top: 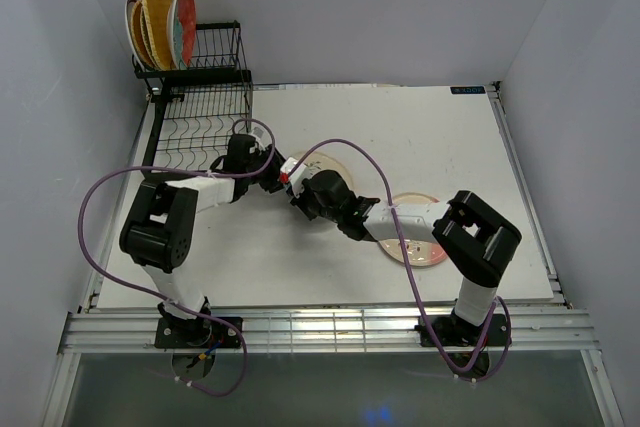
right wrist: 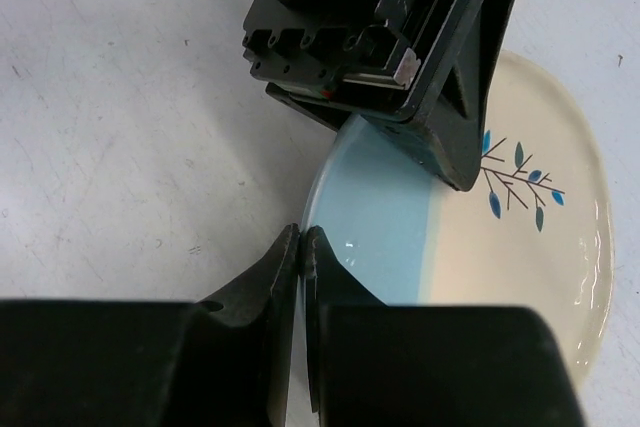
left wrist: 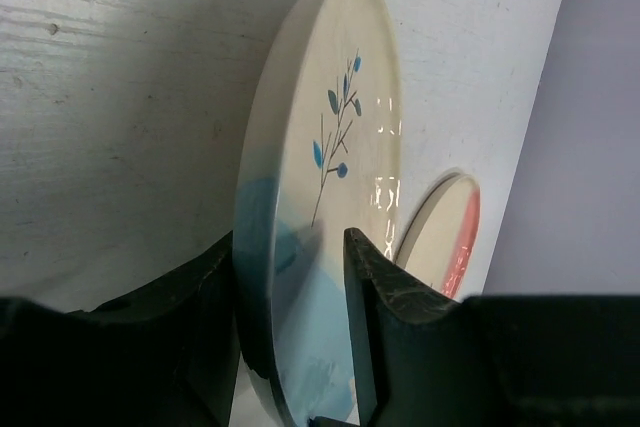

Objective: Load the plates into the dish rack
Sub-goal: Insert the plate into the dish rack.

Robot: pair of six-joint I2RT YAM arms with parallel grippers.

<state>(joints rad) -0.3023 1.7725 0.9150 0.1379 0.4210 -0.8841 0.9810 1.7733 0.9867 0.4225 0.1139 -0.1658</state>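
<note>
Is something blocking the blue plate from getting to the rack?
Nothing loose that I can see. Only the left gripper, closing around the cream-blue plate, and its arm sit between the plate and the dish rack.

The black wire dish rack (top: 200,117) fills the far-left corner of the white table (top: 430,137), close against the left wall (top: 60,87). Four plates (top: 160,25) stand on edge at the left end of its raised tier. The basket to their right is open, and the lower slotted rows look free from above.

Mid-table is crowded. The left gripper (left wrist: 290,277) is closing around the rim of the cream plate with the blue band (right wrist: 530,277), and the right gripper (right wrist: 302,242) pinches that rim just beside it. A purple cable (top: 345,142) arcs over this plate. The right forearm (top: 400,219) lies across the cream-and-pink plate (top: 425,252). The table's far-right stretch is open.
</note>
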